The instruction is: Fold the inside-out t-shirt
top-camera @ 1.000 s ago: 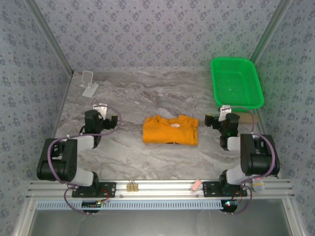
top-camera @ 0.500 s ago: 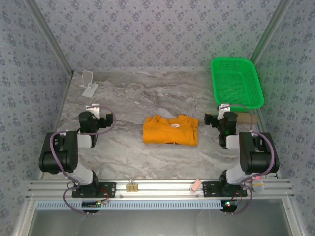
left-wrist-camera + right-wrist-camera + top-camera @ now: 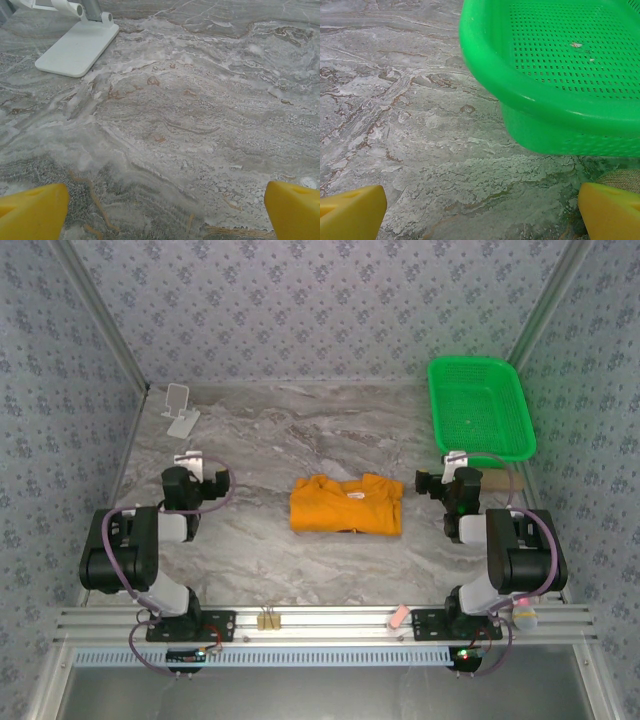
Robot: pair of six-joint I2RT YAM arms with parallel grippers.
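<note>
**Top external view:** An orange cotton t-shirt [image 3: 346,506] lies folded into a compact, roughly rectangular bundle at the middle of the grey marbled table [image 3: 300,430]. It sits between the two arms and touches neither. A small white tag [image 3: 355,495] shows near its far edge. The left hand [image 3: 193,468] sits low over the table, well to the left of the shirt. The right hand [image 3: 452,472] sits just off the shirt's right side, pointing toward a green plastic mesh basket [image 3: 436,400] at the far right corner. A white angled stand [image 3: 180,410] sits at the far left.

**Left wrist view:** The left hand's yellow fingertips [image 3: 32,210] stand spread wide at the bottom corners of the frame. Nothing is between them but bare marble. The white stand's flat base rests ahead, to the upper left.

**Right wrist view:** The right hand's yellow fingertips [image 3: 350,212] are likewise spread apart and hold nothing. The green basket's rim and near wall rise just ahead on the right.
</note>
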